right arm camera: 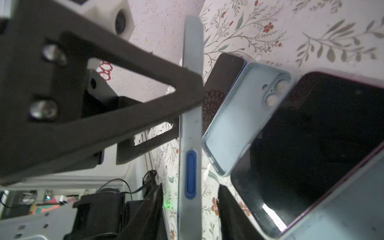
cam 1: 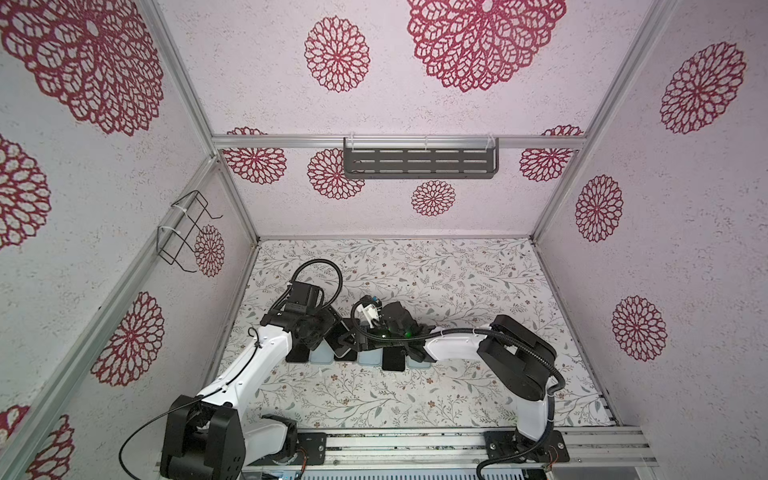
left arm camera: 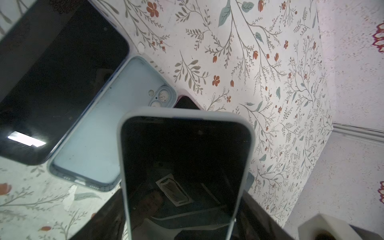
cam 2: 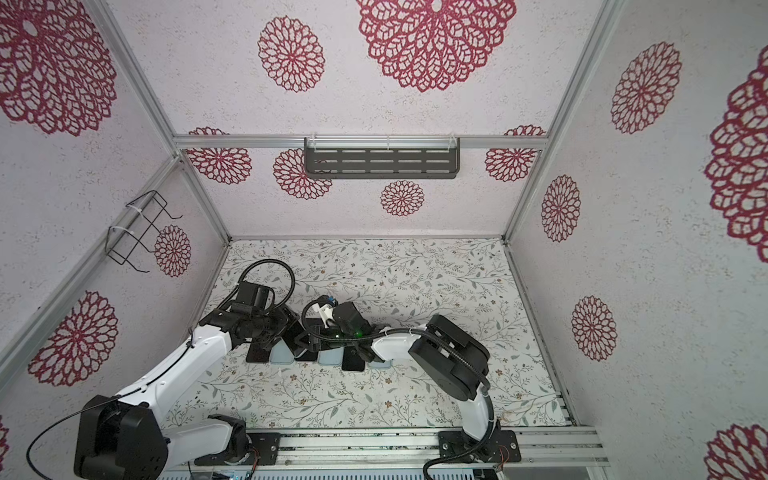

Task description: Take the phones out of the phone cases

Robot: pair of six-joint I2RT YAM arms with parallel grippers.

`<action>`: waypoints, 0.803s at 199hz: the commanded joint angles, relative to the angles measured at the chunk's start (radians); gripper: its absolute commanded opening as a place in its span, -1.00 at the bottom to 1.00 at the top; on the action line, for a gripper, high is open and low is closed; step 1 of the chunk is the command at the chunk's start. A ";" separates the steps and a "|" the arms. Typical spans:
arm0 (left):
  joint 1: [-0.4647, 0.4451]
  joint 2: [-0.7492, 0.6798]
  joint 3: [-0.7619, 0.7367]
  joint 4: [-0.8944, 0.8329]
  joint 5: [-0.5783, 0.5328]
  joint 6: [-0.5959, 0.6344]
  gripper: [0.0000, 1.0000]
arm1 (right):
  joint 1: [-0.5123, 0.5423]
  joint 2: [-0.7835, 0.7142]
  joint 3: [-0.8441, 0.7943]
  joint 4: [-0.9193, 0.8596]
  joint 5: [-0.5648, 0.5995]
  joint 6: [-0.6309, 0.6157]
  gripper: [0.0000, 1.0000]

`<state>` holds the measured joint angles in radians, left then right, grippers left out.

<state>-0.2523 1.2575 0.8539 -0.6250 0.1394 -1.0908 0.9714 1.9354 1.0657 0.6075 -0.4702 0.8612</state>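
Filling the left wrist view, the pale grey-blue phone case wraps the dark-screened phone, so the phone is not yet out; the left end effector pinches this case across its long edges and holds it lifted off the desk, just beside an empty light-blue case lying flat; a bare black phone lies touching that empty case along one long side; the right end effector straddles the held case near its blue side button, fingers flanking front and back, though whether they already bite I cannot tell; the step in hand looks like securing a second grip; next, probably, a firm pinch, then peeling the rim off the phone.
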 commanded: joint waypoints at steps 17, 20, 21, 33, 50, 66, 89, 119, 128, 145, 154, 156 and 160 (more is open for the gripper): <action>-0.039 0.011 0.039 0.094 -0.005 -0.010 0.35 | -0.015 -0.062 -0.010 0.022 0.026 0.000 -0.67; -0.042 0.012 0.039 0.098 -0.004 -0.010 0.35 | -0.017 -0.067 -0.015 0.019 0.030 -0.002 -0.73; -0.043 0.012 0.040 0.099 -0.004 -0.010 0.35 | -0.018 -0.068 -0.016 0.018 0.030 -0.002 -0.74; -0.058 0.010 0.040 0.121 0.001 -0.006 0.37 | -0.026 -0.096 -0.036 0.006 0.044 -0.005 -0.91; -0.080 0.000 0.035 0.180 0.023 0.011 0.53 | -0.038 -0.147 -0.075 0.003 0.059 -0.008 -1.00; -0.094 -0.026 0.018 0.254 0.032 0.022 0.79 | -0.052 -0.208 -0.115 -0.017 0.073 -0.013 -1.00; -0.101 -0.099 -0.027 0.399 0.050 0.036 0.94 | -0.085 -0.334 -0.191 -0.072 0.100 -0.039 -1.00; -0.112 -0.185 -0.009 0.504 0.054 0.143 0.94 | -0.208 -0.591 -0.326 -0.178 0.113 -0.064 -1.00; -0.123 -0.189 -0.001 0.564 0.088 0.179 0.94 | -0.257 -0.691 -0.351 -0.250 0.118 -0.096 -1.00; -0.155 -0.148 0.036 0.682 0.176 0.243 0.94 | -0.354 -0.833 -0.356 -0.399 0.102 -0.182 -1.00; -0.180 -0.104 0.067 0.725 0.230 0.279 0.94 | -0.412 -0.899 -0.362 -0.422 0.063 -0.200 -1.00; -0.185 -0.096 0.076 0.731 0.240 0.287 0.95 | -0.424 -0.913 -0.365 -0.421 0.052 -0.199 -1.00; -0.195 -0.071 0.093 0.738 0.259 0.302 0.94 | -0.450 -0.937 -0.373 -0.409 0.028 -0.196 -1.00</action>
<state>-0.3931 1.1000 0.8692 -0.0757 0.2535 -0.9276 0.6250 1.1557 0.6838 0.2432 -0.3782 0.7647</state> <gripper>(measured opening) 0.971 0.122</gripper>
